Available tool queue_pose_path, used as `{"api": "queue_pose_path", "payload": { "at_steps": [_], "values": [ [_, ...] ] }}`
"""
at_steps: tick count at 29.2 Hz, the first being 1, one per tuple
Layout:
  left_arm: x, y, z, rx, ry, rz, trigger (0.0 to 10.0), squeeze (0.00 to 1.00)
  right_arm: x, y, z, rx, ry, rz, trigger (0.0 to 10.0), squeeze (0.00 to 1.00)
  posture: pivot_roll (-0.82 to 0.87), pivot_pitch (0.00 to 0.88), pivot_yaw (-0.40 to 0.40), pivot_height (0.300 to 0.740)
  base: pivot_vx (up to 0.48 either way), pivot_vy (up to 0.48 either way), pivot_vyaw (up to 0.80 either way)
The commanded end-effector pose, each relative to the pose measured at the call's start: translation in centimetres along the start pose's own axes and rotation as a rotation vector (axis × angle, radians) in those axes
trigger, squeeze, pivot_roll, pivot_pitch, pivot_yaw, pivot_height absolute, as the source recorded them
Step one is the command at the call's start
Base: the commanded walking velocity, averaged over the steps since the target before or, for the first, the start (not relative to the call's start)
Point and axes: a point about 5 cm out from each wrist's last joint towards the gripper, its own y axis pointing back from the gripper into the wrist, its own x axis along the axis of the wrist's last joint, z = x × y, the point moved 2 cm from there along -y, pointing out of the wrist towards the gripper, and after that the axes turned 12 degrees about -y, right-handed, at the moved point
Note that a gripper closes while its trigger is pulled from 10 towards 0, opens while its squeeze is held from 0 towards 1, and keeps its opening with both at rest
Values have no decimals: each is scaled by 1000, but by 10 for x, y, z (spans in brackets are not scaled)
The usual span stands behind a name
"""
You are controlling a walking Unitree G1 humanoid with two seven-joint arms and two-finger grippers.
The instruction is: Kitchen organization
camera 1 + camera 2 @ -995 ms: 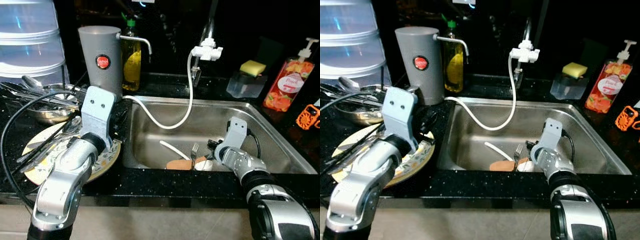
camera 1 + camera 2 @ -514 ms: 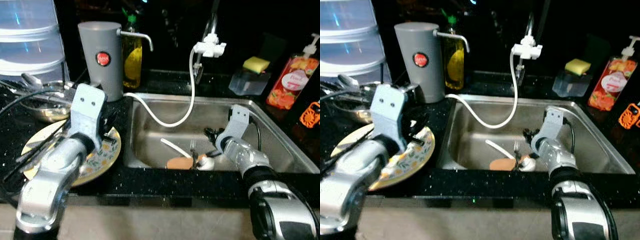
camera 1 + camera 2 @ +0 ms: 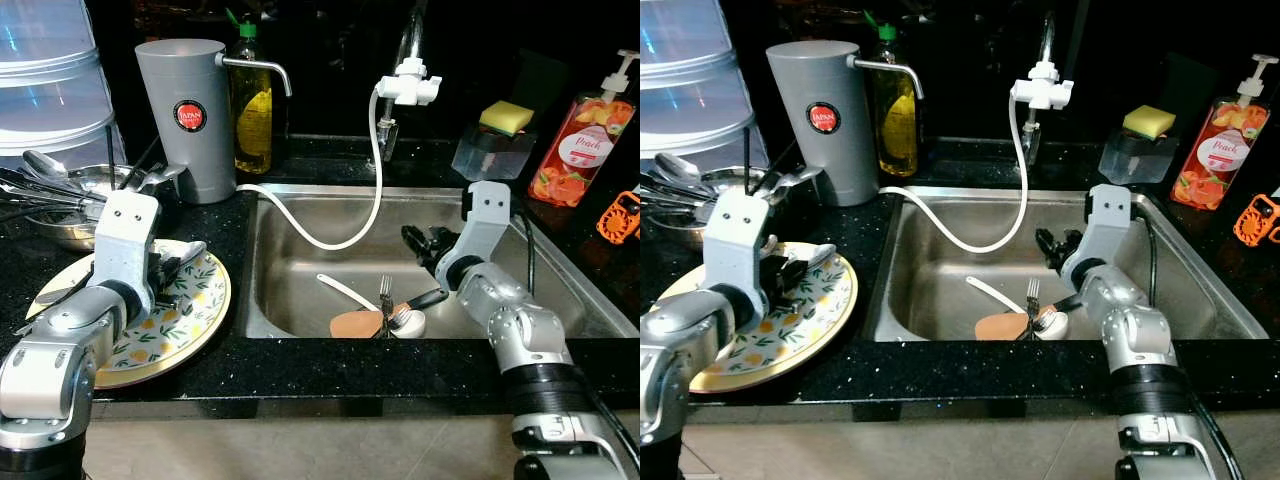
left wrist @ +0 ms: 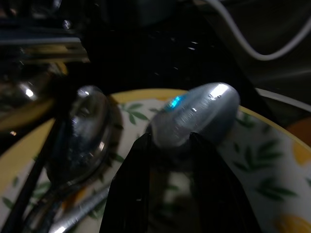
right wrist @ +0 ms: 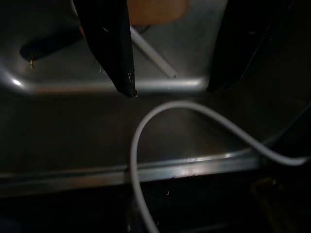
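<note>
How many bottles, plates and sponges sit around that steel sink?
Bottles: 2, a yellow-liquid bottle with green cap and a pink pump bottle
Plates: 1, the round yellow-rimmed floral plate
Sponges: 1, the yellow sponge
Total: 4

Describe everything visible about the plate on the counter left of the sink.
The plate is round, looks ceramic, yellow-rimmed and white inside with a lemon-and-leaf print. It lies flat on the black counter beside the sink. Spoons lie on it. The left gripper is over it, its fingers apart at a spoon bowl.
</note>
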Motion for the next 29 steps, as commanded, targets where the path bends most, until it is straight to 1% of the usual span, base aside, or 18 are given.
{"api": "queue_pose_path", "payload": {
  "at_steps": [1, 3, 6, 7, 8, 9, 11, 12, 14, 15, 17, 19, 20, 23, 25, 26, 28, 29],
  "values": [
    [-5, 5, -3, -14, -4, -39, 10000, 0, -1, 5, -5, 8, 11, -14, 10000, 0, 131, 113, -20, 740, 0, 0, 0],
    [-5, 7, -3, -13, -4, -49, 10000, 0, 0, 6, -5, 6, 10, -16, 10000, 0, 139, 120, -16, 740, 0, 0, 0],
    [-6, 18, -2, -8, -35, -58, 10000, 0, 1, 10, 0, -3, 21, -21, 10000, 0, 157, 124, -23, 740, 0, 0, 0],
    [-6, 18, -2, -8, -35, -58, 10000, 0, 1, 10, 0, -3, 21, -21, 10000, 0, 157, 124, -23, 740, 0, 0, 0],
    [-5, 24, -5, -5, -54, -67, 10000, 0, 2, 11, 1, -13, 24, -20, 10000, 0, 177, 123, -34, 740, 0, 0, 0],
    [-5, 24, -5, -5, -54, -67, 10000, 0, 2, 11, 1, -13, 24, -20, 10000, 0, 177, 123, -34, 740, 0, 0, 0],
    [-3, 28, -5, -10, -90, -59, 10000, 0, 1, 12, 1, -16, 22, -23, 10000, 0, 172, 131, -38, 740, 0, 0, 0],
    [-1, 31, -5, -16, -135, -41, 10000, 1000, -4, 11, 1, -15, 25, -41, 10000, 0, 183, 135, -48, 740, 0, 0, 0],
    [0, 32, -5, -19, -145, -38, 10000, 1000, -5, 11, 0, -16, 25, -46, 10000, 0, 183, 135, -48, 740, 0, 0, 0],
    [2, 33, -8, -4, -159, -39, 10000, 1000, -6, 11, -1, -13, 26, -52, 10000, 0, 180, 123, -40, 740, 0, 0, 0],
    [6, 33, -14, 21, -179, -46, 10000, 1000, -7, 12, -3, -5, 26, -58, 10000, 0, 182, 130, -37, 740, 0, 0, 0],
    [7, 32, -15, 28, -191, -47, 10000, 1000, -8, 12, -3, -3, 27, -59, 10000, 0, 183, 130, -40, 740, 0, 0, 0],
    [6, 31, -19, 29, -188, -53, 10000, 0, -8, 12, -4, -4, 27, -60, 10000, 0, 176, 113, -35, 740, 0, 0, 0],
    [2, 30, -25, 39, -182, -78, 10000, 0, -8, 13, -4, -8, 28, -56, 10000, 0, 169, 100, -26, 740, 0, 0, 0],
    [2, 29, -29, 64, -177, -73, 10000, 0, -7, 14, -3, -12, 30, -51, 10000, 0, 172, 100, -26, 740, 0, 0, 0],
    [2, 30, -31, 87, -185, -65, 10000, 0, -7, 14, -2, -16, 31, -51, 10000, 0, 164, 100, -30, 740, 0, 0, 0],
    [2, 34, -37, 172, -238, -66, 10000, 0, -8, 15, -1, -18, 34, -56, 10000, 0, 164, 99, -37, 740, 0, 0, 0],
    [2, 36, -39, 196, -232, -56, 10000, 0, -9, 16, 0, -19, 35, -60, 10000, 0, 167, 101, -42, 740, 0, 0, 0]
  ]
}}
